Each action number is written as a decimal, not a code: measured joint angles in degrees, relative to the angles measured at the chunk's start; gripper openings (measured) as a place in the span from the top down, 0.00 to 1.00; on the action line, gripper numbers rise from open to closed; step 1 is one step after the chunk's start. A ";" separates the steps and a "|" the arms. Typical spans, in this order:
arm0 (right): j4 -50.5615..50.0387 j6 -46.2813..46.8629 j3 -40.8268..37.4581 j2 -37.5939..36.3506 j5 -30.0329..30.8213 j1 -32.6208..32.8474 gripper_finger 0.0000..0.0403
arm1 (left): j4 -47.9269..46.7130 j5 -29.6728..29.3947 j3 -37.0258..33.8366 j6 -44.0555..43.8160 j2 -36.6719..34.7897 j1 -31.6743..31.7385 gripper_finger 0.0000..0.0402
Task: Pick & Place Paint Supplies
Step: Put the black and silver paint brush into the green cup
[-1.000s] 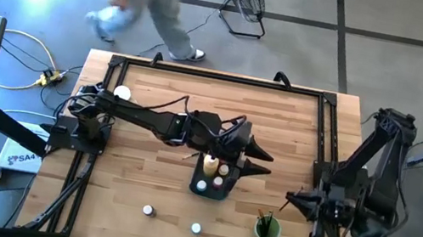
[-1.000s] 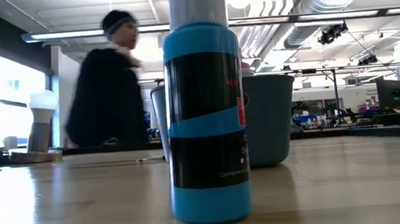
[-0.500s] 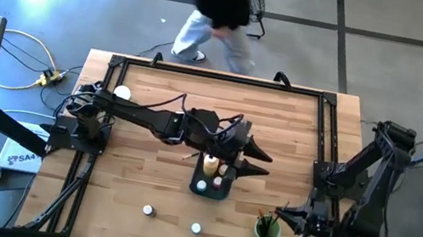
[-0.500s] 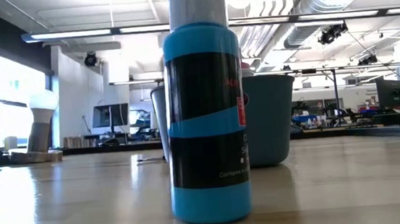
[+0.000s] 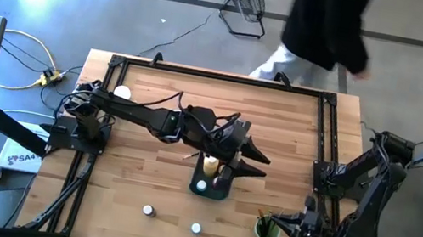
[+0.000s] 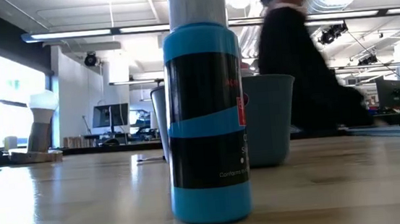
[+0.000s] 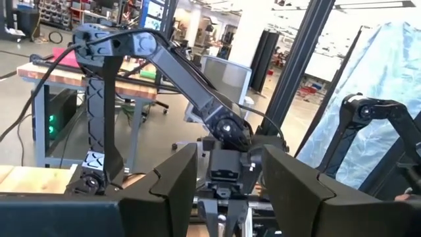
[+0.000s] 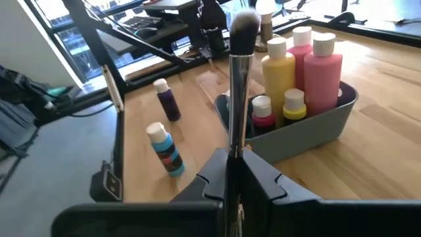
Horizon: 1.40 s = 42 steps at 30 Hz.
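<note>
A blue-grey tray (image 5: 221,192) at the table's middle holds a yellow bottle (image 8: 277,74), pink bottles (image 8: 322,69) and small jars (image 8: 262,110). My left gripper (image 5: 259,163) hovers open and level above the tray, with nothing between its fingers. My right gripper (image 5: 278,223) is at the near right, beside the green cup (image 5: 266,229) that holds brushes, and is shut on a paintbrush (image 8: 237,92). Two jars (image 5: 148,209) (image 5: 196,228) stand on the table near the front edge; the blue one (image 6: 206,119) fills the low view. My right gripper pinches the paintbrush between its two fingers, just behind the silver ferrule (image 8: 233,141). The brush lies along the fingers and sticks out ahead of them, its pale bristle head (image 8: 244,25) foremost. It is lifted clear of the table, coming from the table's right side.
A purple jar (image 8: 166,100) and a blue jar (image 8: 164,150) stand on bare wood to the tray's near left. A black frame (image 5: 322,154) rims the table. A person (image 5: 326,26) walks past beyond the far edge. A pale-topped object (image 5: 122,93) sits at far left.
My right gripper has sunk and gone toward the table's near edge, close to the green cup, rolling its wrist, with the brush still in its fingers. The person behind the table has walked from left to right.
</note>
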 joint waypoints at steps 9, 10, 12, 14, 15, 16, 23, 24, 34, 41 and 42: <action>0.23 5.80 0.00 6.71 -1.90 -0.15 0.97 | -0.04 1.92 0.00 -0.22 0.00 0.00 0.58; 0.23 6.57 0.00 7.47 -2.08 -0.15 0.97 | -0.02 2.48 0.00 -0.22 0.00 0.00 0.58; 0.27 7.48 0.00 8.63 -2.38 -0.15 0.96 | -0.02 2.99 0.00 -0.25 0.00 0.00 0.58; 0.31 7.58 0.00 9.35 -3.37 -0.17 0.96 | -0.04 3.24 0.00 -0.89 0.00 0.00 0.58; 0.28 7.58 0.00 9.52 -3.87 -0.21 0.96 | -0.06 3.54 0.00 -1.54 0.00 0.00 0.58; 0.30 7.58 0.00 9.60 -4.62 -0.39 0.96 | -0.07 4.07 0.00 -2.05 0.00 0.00 0.58; 0.17 7.26 0.00 9.57 -9.51 -1.39 0.86 | -1.11 4.44 -0.02 -3.21 0.00 0.00 0.58; 0.20 7.23 0.00 9.57 -10.01 -1.61 0.84 | -1.07 4.44 -0.02 -3.21 0.00 0.00 0.58; 0.26 7.04 0.00 7.43 -10.61 -1.75 0.69 | -1.07 5.60 -0.02 -3.25 0.00 0.00 0.58; 1.32 0.75 0.00 -3.43 -10.54 -1.75 0.70 | -1.00 9.25 -0.02 -4.70 -0.44 0.00 0.58; 1.94 -1.20 0.00 -5.46 -10.55 -1.75 0.70 | -0.93 9.29 -0.02 -4.68 -0.50 0.00 0.58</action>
